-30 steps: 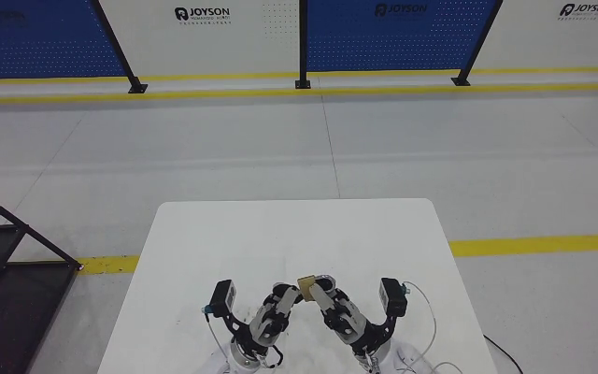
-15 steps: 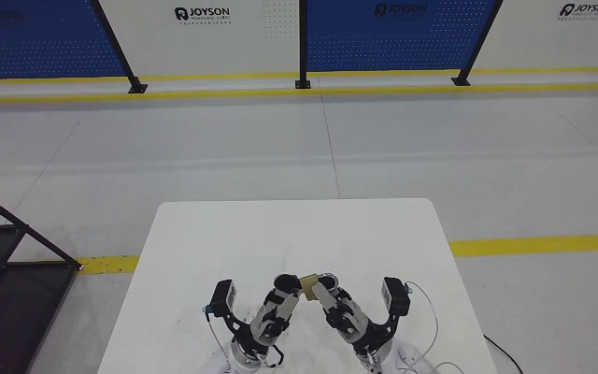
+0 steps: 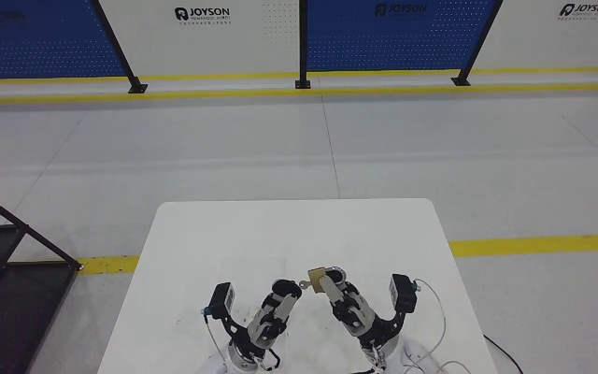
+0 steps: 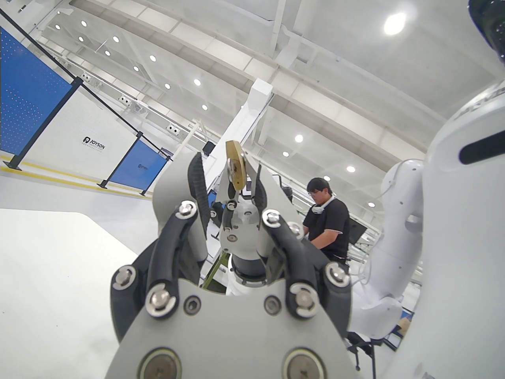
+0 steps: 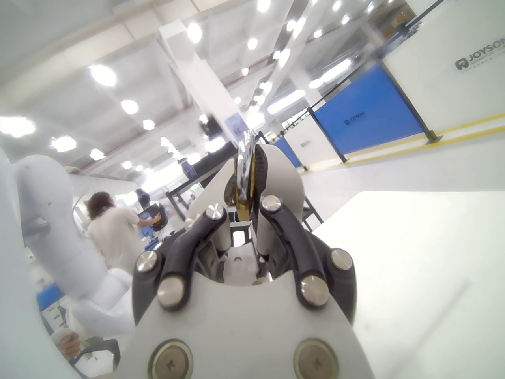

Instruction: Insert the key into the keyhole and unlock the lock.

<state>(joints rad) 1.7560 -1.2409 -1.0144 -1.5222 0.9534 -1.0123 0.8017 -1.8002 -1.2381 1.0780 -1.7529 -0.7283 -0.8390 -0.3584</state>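
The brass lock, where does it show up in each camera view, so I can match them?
Top view: the lock is low centre, above the white table near its robot-side edge, clamped in the right gripper.
Left wrist view: the lock shows through the open left gripper, held beyond it by the right gripper.
Right wrist view: the lock sits edge-on between that gripper's shut fingers.
Shared landmark: the white table.

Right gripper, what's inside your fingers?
The right gripper pinches a brass-and-silver lock, seen edge-on. The fingers cover only part of the lock's flat sides; the keyhole is in the edge facing the left gripper, with the key sticking out of it.
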